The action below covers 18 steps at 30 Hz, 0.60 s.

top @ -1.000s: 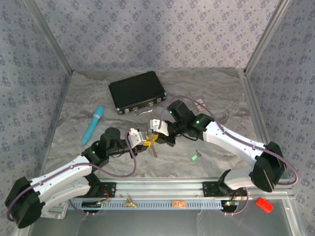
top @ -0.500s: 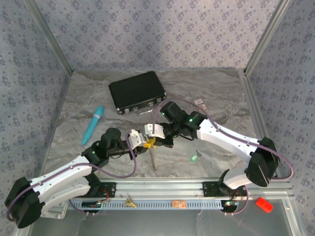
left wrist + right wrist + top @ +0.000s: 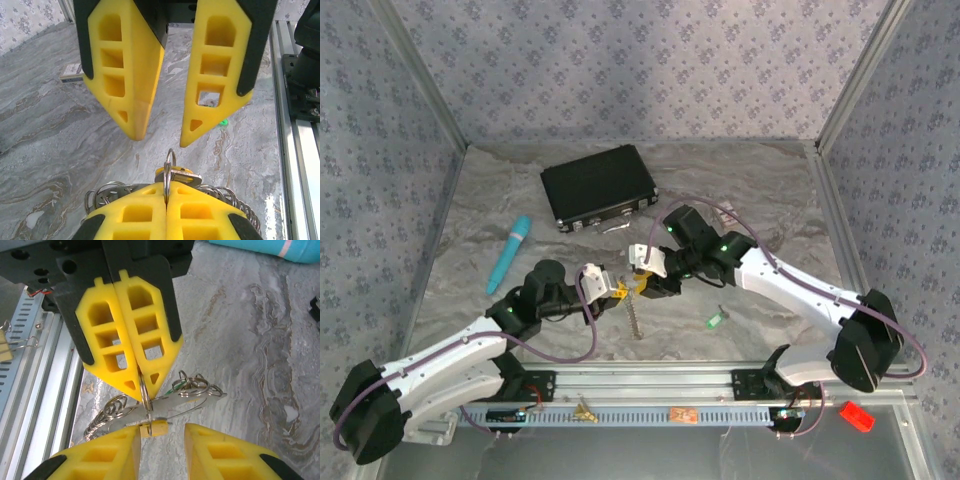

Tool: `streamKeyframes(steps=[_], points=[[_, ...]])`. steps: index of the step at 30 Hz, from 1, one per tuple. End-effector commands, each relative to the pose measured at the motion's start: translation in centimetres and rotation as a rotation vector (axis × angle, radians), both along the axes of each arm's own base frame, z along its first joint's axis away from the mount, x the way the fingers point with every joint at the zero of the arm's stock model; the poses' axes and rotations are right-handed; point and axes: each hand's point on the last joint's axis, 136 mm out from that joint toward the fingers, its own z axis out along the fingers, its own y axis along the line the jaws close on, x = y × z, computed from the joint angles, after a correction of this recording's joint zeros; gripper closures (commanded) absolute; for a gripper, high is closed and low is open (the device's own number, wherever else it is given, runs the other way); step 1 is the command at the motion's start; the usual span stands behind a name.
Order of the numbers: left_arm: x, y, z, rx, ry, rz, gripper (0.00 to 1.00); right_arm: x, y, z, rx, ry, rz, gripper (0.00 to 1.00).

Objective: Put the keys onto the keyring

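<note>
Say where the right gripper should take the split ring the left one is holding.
Take the split ring on the bare arc sticking out past the shut left gripper's fingertips, head-on from the opposite side. It stands edge-on in line with the gap of the open right gripper, so closing should pinch its flat faces.

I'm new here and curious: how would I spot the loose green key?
From the black case at the back, look toward the near right. The green key lies alone on the marble table, apart from the bunch pinched by the left gripper.
</note>
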Motion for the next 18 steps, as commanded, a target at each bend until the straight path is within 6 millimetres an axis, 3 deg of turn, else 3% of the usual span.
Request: streamKeyframes(steps=[1,9,13,18], points=[[-0.2,-0.3,1.9,-0.061,-0.065,-0.019,1.00,-0.5,0.3,0.6,0.043,0.032,-0.005,0.70],[-0.2,-0.3,2.1,-0.064,-0.067,-0.022,1.00,-0.4,0.6,0.1,0.037,0.042,0.002,0.77],[-0.2,-0.3,2.0,-0.061,-0.067,-0.020,1.00,-0.5,0.6,-0.1,0.030,0.050,0.010,0.90],[-0.2,-0.2,2.1,-0.064,-0.076,-0.019,1.00,-0.4,0.3,-0.7,0.000,0.055,0.003,1.00]])
